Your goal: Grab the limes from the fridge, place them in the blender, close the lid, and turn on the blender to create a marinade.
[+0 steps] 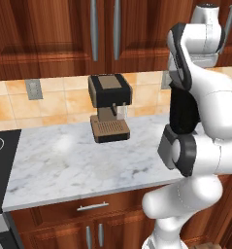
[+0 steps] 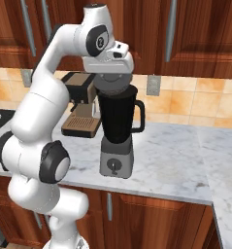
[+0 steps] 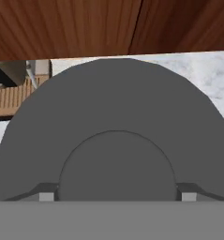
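**Squarely over the jar: lid under the end effector**

Directly beneath the end effector lies the lid, a flat dark-grey disc with a raised centre ring. In the hand view the two finger tips stand wide, one on either side of that ring, with the disc spreading well beyond them. Whether the pads actually press on the ring cannot be told from here; the jaws read as wide, either loose about it or closed on a broad part.

From the right base view, the lid sits at the top of the blender, whose black jar rises upright from its grey base with the round knob facing the camera and the handle on the side away from the arm. The hand hangs straight above, so the line that matters runs vertically: hand, lid, jar mouth, all on one upright axis. The disc looks level and about as wide as the jar top, though whether it is fully seated on the rim is hidden by the hand.

The blender stands on the marble worktop, just beside the coffee machine.

My judgement: the lid-closing step is in hand, and the knob comes next.

No brand, label or readable writing shows anywhere.
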